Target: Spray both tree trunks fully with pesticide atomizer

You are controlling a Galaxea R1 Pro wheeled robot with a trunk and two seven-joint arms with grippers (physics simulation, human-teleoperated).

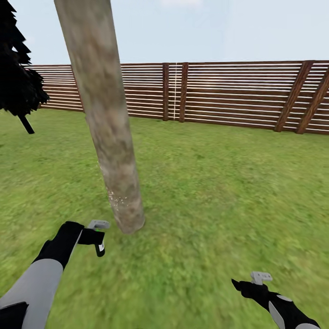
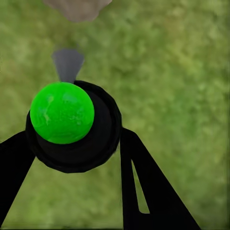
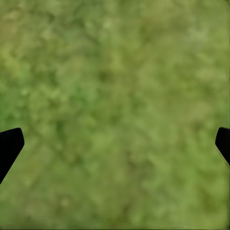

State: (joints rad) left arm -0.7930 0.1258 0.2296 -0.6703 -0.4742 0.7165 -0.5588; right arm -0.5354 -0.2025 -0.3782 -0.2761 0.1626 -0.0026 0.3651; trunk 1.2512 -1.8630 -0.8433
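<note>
At the lower left of the frame the left claw is clamping the pesticide atomizer just beside the tree trunk, risking overspray onto the lawn if it tilts, while the right claw is hanging spread apart.

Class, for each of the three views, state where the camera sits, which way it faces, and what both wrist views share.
Head view: high, facing forward-down at tree trunk, fence; both arms show.
Left wrist view: looks along fingers at pesticide atomizer.
Right wrist view: looks down between fingertips.
Both wrist views share lawn.
</note>
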